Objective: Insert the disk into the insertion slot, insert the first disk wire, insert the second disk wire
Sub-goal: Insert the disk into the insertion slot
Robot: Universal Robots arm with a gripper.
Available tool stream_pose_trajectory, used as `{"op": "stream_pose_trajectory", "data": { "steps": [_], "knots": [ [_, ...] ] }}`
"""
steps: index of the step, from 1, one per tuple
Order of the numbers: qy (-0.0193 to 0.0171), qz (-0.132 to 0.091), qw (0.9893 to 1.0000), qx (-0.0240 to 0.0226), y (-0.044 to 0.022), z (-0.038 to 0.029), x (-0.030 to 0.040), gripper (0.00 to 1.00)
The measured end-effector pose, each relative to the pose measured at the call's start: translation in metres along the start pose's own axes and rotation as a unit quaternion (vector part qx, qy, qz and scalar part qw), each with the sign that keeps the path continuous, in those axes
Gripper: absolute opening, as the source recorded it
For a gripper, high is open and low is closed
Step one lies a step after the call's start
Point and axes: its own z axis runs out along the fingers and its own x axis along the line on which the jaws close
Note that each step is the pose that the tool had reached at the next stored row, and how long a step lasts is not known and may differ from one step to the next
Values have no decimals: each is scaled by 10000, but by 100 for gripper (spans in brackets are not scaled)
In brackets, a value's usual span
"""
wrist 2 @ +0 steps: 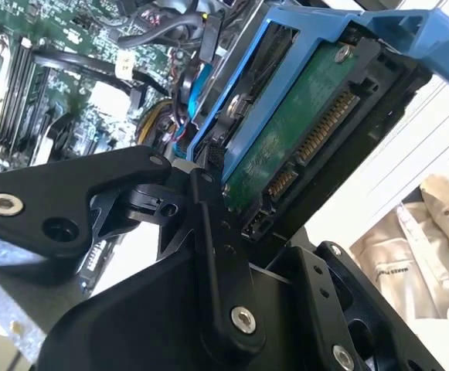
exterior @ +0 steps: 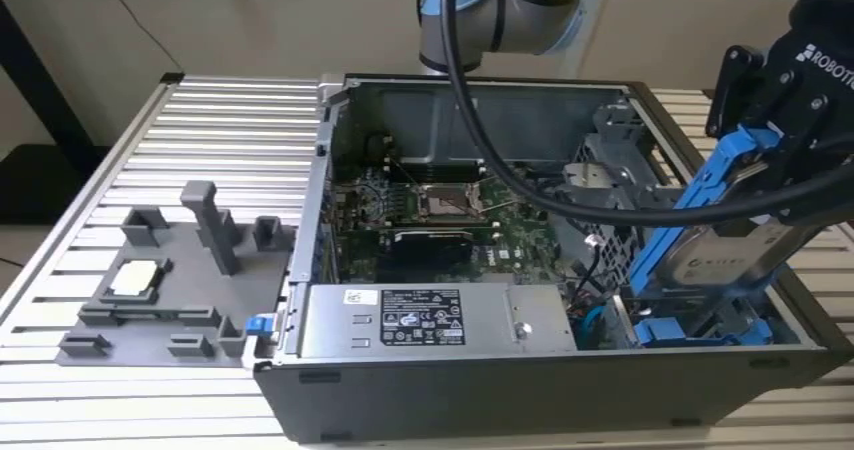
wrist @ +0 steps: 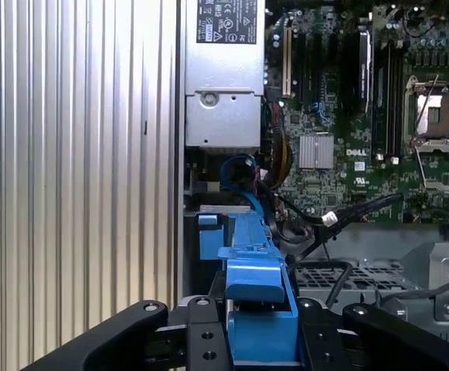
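1 black two-finger gripper [exterior: 767,155] on the arm, clenched on the blue frame of 1 flat silver-grey disk [exterior: 727,255] w/ pale label, clipped in a bright blue plastic carrier. Disk is held tilted over the corner of the open grey PC case [exterior: 534,390] at the exterior view's right. Its top end leans out to that side. Its btm end is down at the narrow insertion slot [exterior: 707,305] of the grey sheet-metal drive cage; can't tell if it has entered. Just below sits a 2nd blue-framed drive [exterior: 694,332]. So 2 blue-framed drives: 1 held, 1 in the cage.

In the second wrist view the disk [wrist 2: 301,131] shows its green circuit-board underside & gold connector pins. In the first wrist view its carrier [wrist: 259,286] is edge-on between the black fingers [wrist: 201,336].

Inside the case:
- 1 green mobo [exterior: 521,235] w/ 1 CPU socket [exterior: 447,202]
- 1 silver PSU box [exterior: 534,320] w/ white label

Case sits on a ribbed aluminium table [exterior: 200,130]. At the exterior view's left is 1 grey plastic fixture tray [exterior: 147,315] carrying 1 square chip [exterior: 138,278].
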Motion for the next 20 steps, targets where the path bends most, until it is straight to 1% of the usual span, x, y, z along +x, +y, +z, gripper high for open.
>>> {"op": "stream_pose_trajectory", "data": {
  "steps": [20],
  "knots": [
    [5, -119, 9999, 1, -56, 215, 3, 33]
  ]
}}
